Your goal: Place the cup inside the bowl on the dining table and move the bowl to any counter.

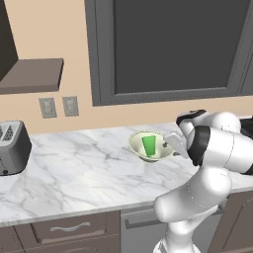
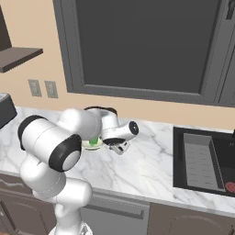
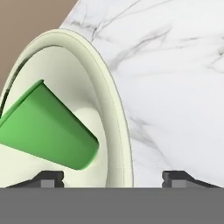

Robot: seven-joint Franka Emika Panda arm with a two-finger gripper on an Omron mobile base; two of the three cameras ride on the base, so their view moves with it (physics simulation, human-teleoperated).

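the bowl (image 1: 150, 146) sits on the wall-side counter (image 1: 74, 173) below the dark window, and the green cup (image 1: 149, 145) lies tipped inside it. the gripper (image 3: 113, 178) stands wide open, its fingertips (image 3: 51, 178) straddling the bowl's near rim without gripping anything.

One green cup (image 1: 149, 145) and one cream bowl (image 1: 150, 146) are counted on one marble bench (image 1: 74, 170). One toaster (image 1: 12, 147) is seen at nine o'clock. Two wall outlets (image 1: 59, 106) are counted at ten o'clock, one shelf (image 1: 32, 75) above them, and one sink (image 2: 204, 160) at three o'clock.
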